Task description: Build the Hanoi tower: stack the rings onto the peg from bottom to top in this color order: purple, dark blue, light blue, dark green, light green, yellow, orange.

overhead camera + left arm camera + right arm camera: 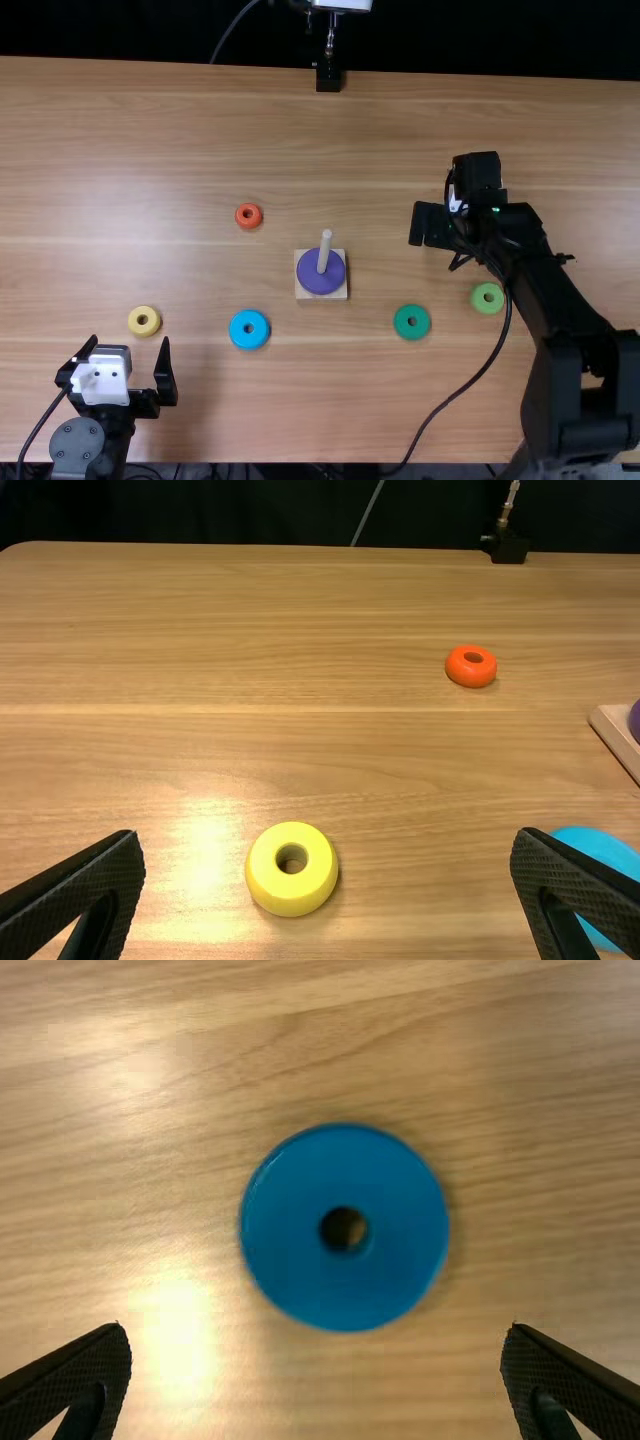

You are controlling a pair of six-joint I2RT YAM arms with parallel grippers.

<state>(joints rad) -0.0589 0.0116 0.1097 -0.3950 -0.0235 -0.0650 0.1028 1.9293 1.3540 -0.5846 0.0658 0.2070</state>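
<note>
wooden table (120, 180) | dark backdrop behind (480, 40) | thin cable (228, 31) | black block at far edge (328, 78)

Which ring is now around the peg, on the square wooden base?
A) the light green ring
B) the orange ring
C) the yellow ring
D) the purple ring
D: in the top view the purple ring sits around the peg on the square wooden base, while the orange ring, the yellow ring and the light green ring lie on the table.
</note>
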